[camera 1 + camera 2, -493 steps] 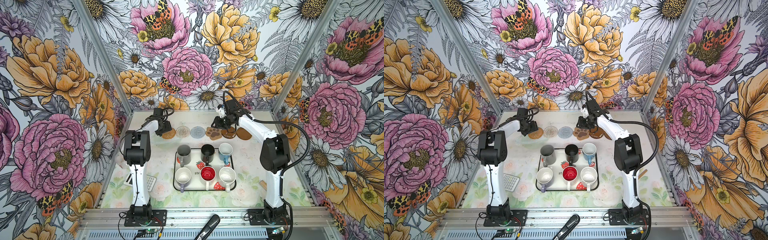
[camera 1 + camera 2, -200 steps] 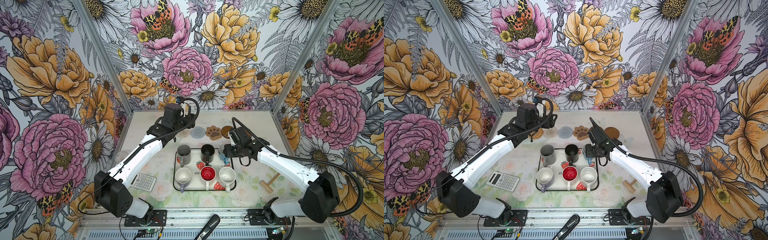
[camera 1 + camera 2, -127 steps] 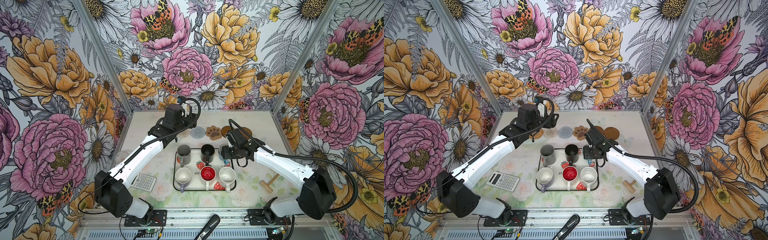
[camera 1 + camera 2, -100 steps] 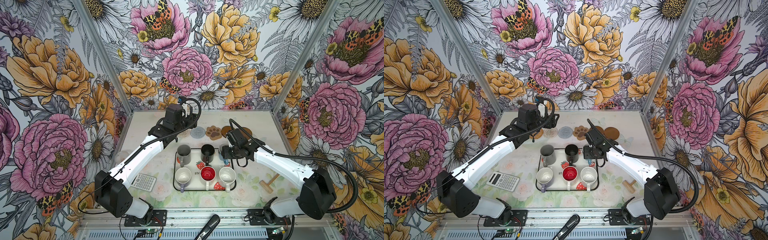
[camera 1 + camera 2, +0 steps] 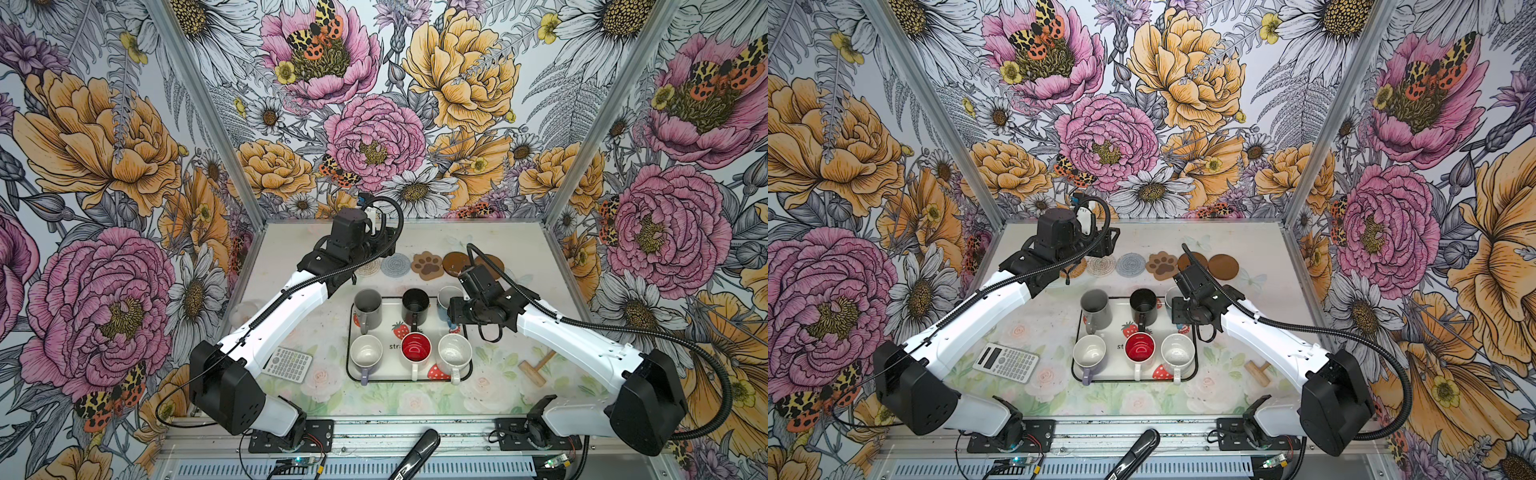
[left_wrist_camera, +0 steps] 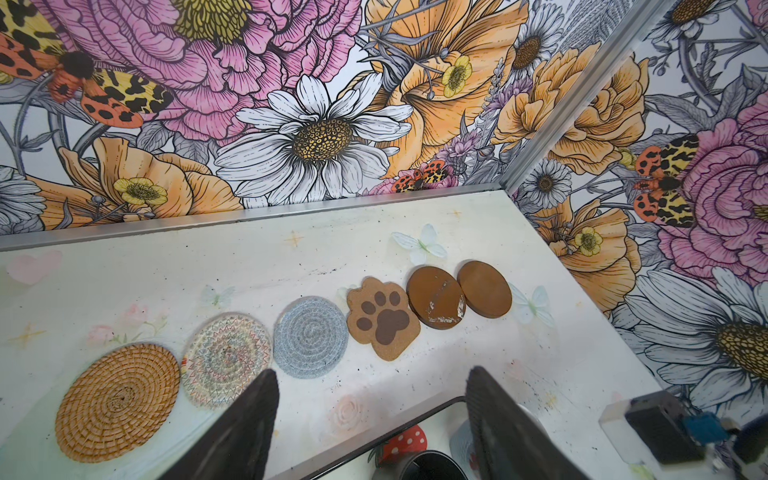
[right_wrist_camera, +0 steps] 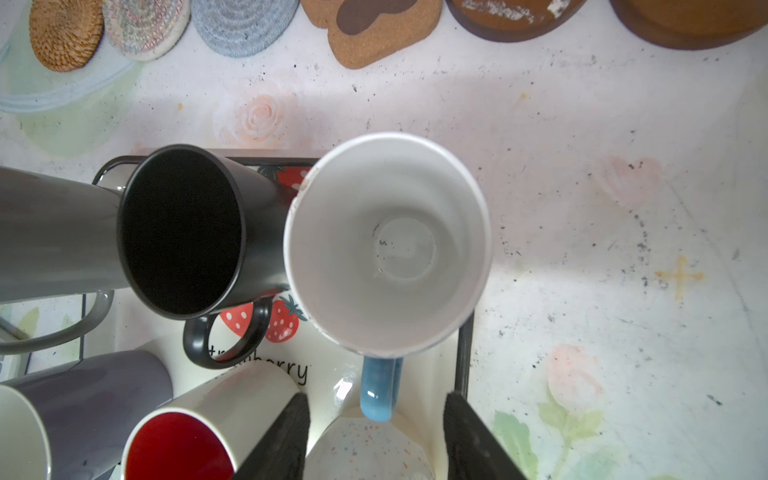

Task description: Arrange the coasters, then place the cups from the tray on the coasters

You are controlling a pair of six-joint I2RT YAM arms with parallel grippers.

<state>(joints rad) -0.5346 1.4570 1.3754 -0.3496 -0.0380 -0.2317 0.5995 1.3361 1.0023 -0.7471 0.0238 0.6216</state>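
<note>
Robot test cell of the lab sort. Boxed in at 9, 12 and 3 o'clock by flower-print wall panels (image 5: 374, 145) joined along bare aluminium posts (image 5: 208, 112). Inside, a white table (image 5: 519, 249) with faint printed blossoms. At 6 o'clock, a metal rail (image 5: 457, 430) carrying the bolted bases of the left arm (image 5: 282, 307) and right arm (image 5: 573, 336), with black corrugated cable hoses (image 5: 727, 401) trailing and a lit circuit board (image 5: 297, 461) left exposed below.

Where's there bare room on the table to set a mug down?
Free: the strip between the coaster row and the tray; the table right of the tray, up to the wooden mallet. Crowded: the tray itself, six mugs packed.
</note>
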